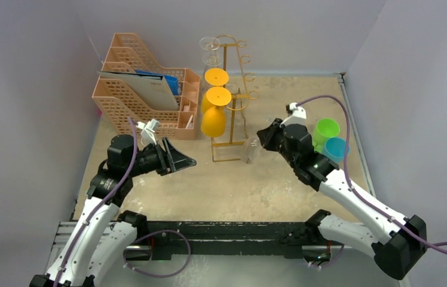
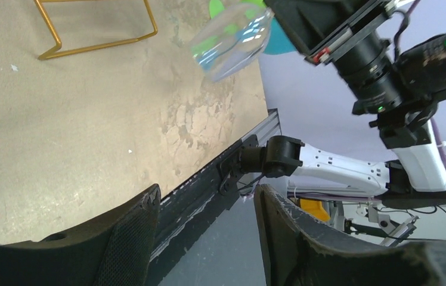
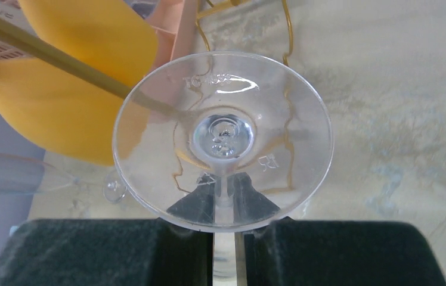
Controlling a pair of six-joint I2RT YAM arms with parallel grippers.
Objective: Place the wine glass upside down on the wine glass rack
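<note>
My right gripper (image 1: pixel 267 137) is shut on the stem of a clear wine glass (image 1: pixel 250 149), held above the table just right of the rack's base. In the right wrist view the glass's round foot (image 3: pixel 223 140) faces the camera, and its stem runs down between my fingers (image 3: pixel 292 250). The bowl (image 2: pixel 232 39) shows in the left wrist view. The gold wire wine glass rack (image 1: pixel 237 95) stands at the back centre with orange glasses (image 1: pixel 214 119) hanging upside down on its left side and a clear one (image 1: pixel 210 45) on top. My left gripper (image 1: pixel 179 160) hovers open and empty left of the rack.
A peach lattice file organizer (image 1: pixel 143 89) with papers stands left of the rack. A green cup (image 1: pixel 327 133) and a blue cup (image 1: pixel 336 148) sit behind my right arm near the right wall. The rack's base frame (image 2: pixel 95 36) lies on the sandy tabletop.
</note>
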